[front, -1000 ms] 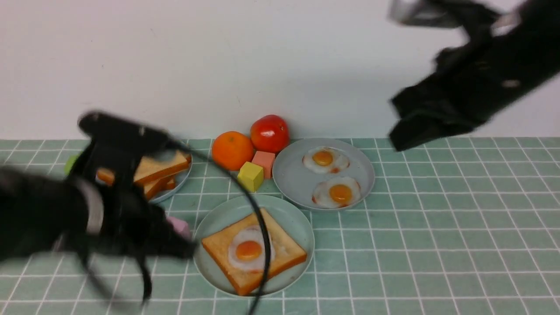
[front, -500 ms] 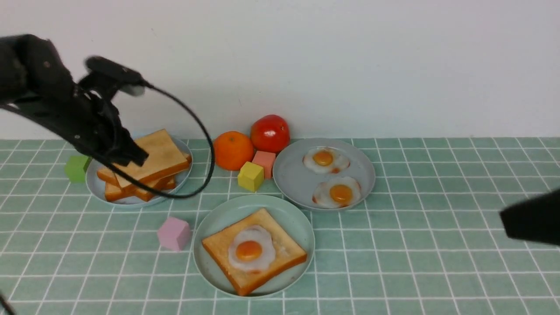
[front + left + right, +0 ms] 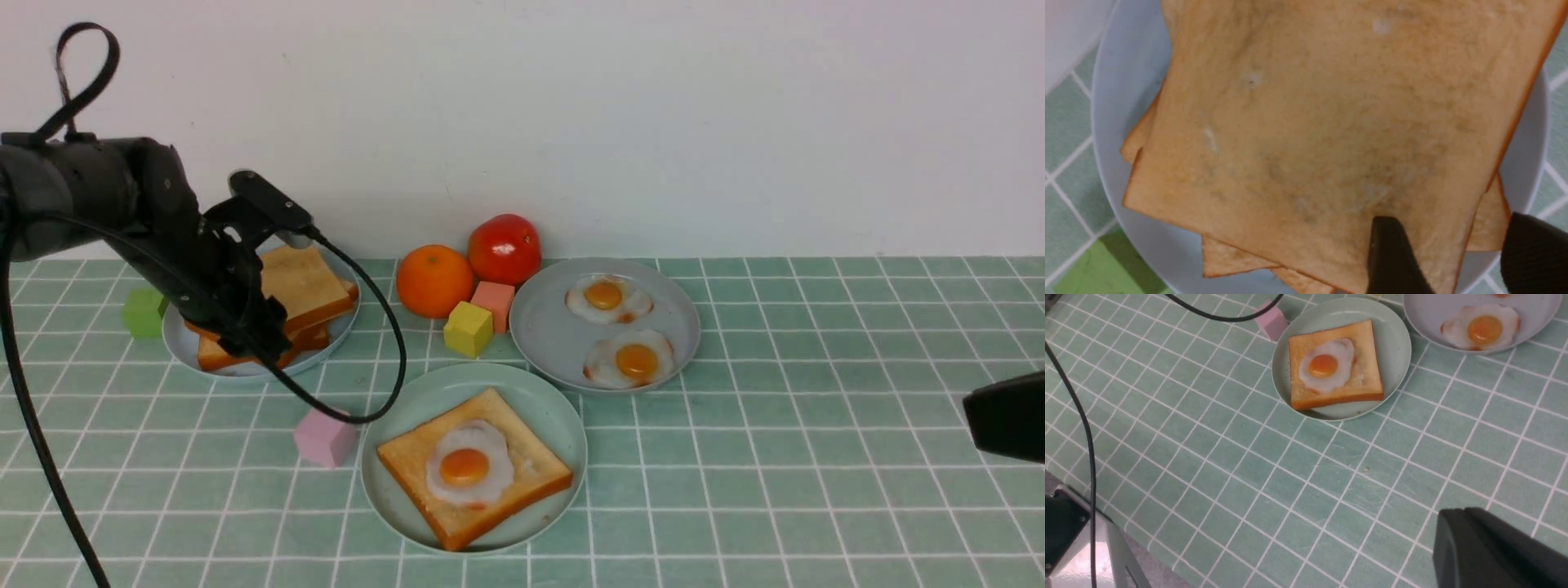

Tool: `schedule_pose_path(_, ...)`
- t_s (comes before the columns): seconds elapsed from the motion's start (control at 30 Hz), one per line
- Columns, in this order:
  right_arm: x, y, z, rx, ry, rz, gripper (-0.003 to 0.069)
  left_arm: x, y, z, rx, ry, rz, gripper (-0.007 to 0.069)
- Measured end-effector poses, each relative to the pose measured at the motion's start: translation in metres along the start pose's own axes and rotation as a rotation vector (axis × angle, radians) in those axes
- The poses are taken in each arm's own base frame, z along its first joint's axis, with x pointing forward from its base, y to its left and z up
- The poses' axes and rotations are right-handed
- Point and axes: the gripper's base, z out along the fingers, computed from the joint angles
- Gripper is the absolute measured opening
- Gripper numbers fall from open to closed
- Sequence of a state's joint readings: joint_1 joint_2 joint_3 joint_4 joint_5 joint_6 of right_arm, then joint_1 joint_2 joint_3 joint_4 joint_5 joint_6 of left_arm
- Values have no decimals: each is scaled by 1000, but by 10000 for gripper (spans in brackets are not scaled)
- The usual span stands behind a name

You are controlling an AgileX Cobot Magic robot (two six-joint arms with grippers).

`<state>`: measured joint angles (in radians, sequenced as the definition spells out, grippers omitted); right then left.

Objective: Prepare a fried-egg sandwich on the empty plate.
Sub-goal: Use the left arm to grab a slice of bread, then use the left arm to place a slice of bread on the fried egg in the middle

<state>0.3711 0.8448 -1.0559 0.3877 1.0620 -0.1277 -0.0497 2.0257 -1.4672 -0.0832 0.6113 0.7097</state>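
Left pincer (image 3: 260,335) lowered onto toast (image 3: 306,282), sandwich (image 3: 473,478) apart

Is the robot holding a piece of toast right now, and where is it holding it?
Not yet. The left gripper is open, its fingers on either side of the top toast slice's edge. The slice lies flat on its stack.

The left arm (image 3: 90,204) reaches in from nine o'clock, and its wrist tips the left gripper (image 3: 249,327) down toward five o'clock. Seen close, its two dark fingers (image 3: 1392,253) stand well apart. The right gripper (image 3: 1006,425) just pokes in at four o'clock, low down. Only one dark block of it shows, so I can't tell how its jaws stand.
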Motion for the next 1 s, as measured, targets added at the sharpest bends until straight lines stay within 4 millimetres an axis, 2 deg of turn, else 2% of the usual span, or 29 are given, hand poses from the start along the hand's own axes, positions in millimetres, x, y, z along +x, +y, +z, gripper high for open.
schedule_pose_path(0.07, 0, 0, 0, -5, -4, 3, 22, 0, 1, 1, -5, -1, 1, 309)
schedule_pose_path(0.2, -1, 2, 0, -27, -9, 16, 22, -1, 2, 2, -13, -3, 0, 120)
schedule_pose_path(0.3, 0, 4, 0, -40, -2, 22, 23, -1, 2, 2, -17, 3, 3, 17)
schedule_pose_path(0.4, 0, 4, 0, -42, 6, 23, 26, -1, 2, 1, -20, 7, -3, 15)
schedule_pose_path(0.53, 2, 4, 0, -45, 23, 22, 30, -3, 4, -12, -35, -6, -47, 15)
schedule_pose_path(0.63, 3, 4, 0, -45, 28, 22, 32, -8, 4, -43, -47, -35, -108, 15)
schedule_pose_path(0.67, 3, 4, 0, -45, 28, 22, 32, -9, 4, -48, -47, -41, -117, 15)
schedule_pose_path(0.73, 3, 4, 0, -45, 29, 22, 32, -15, -3, -73, -48, -69, -142, 15)
schedule_pose_path(0.77, 3, 4, 0, -45, 29, 22, 32, -20, -12, -88, -46, -92, -142, 15)
schedule_pose_path(0.83, 3, 4, 0, -45, 29, 22, 32, -25, -30, -101, -28, -112, -139, 15)
schedule_pose_path(0.9, 3, 4, 0, -45, 29, 21, 36, -33, -71, -119, 20, -144, -108, 15)
schedule_pose_path(1.0, 3, 4, 0, -45, 28, 20, 41, -37, -138, -122, 112, -126, -26, 15)
